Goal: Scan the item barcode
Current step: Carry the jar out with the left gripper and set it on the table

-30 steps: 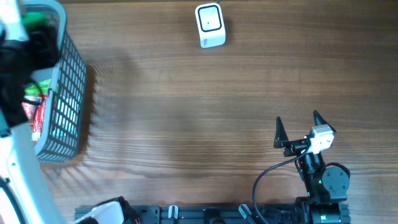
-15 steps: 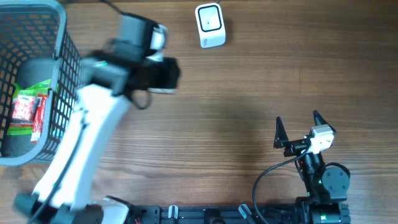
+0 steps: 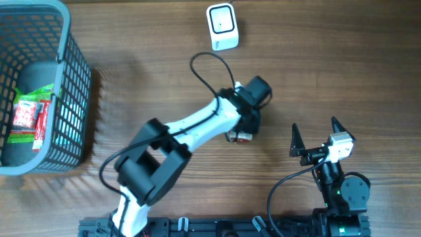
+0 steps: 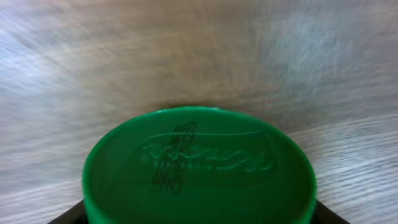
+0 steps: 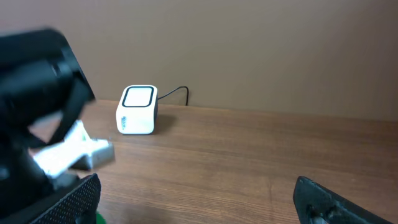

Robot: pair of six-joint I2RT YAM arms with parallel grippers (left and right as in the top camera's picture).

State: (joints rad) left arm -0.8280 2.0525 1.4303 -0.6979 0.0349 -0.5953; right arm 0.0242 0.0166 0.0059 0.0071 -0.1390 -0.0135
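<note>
In the overhead view, the basket (image 3: pixel 72 85) fills the upper left with packets (image 3: pixel 26 117) inside it, the scanner (image 3: pixel 222 26) stands at top centre, the left gripper (image 3: pixel 242 131) sits mid-frame above the table (image 3: pixel 342 59) with the lidded item (image 4: pixel 199 168) between its fingers, and the right gripper (image 3: pixel 314 128) lies lower right, apart from it.

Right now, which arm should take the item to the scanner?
Left. The left gripper holds the green-lidded item, with nothing standing between it and the scanner. The right gripper is open, empty and farther from the scanner.
</note>
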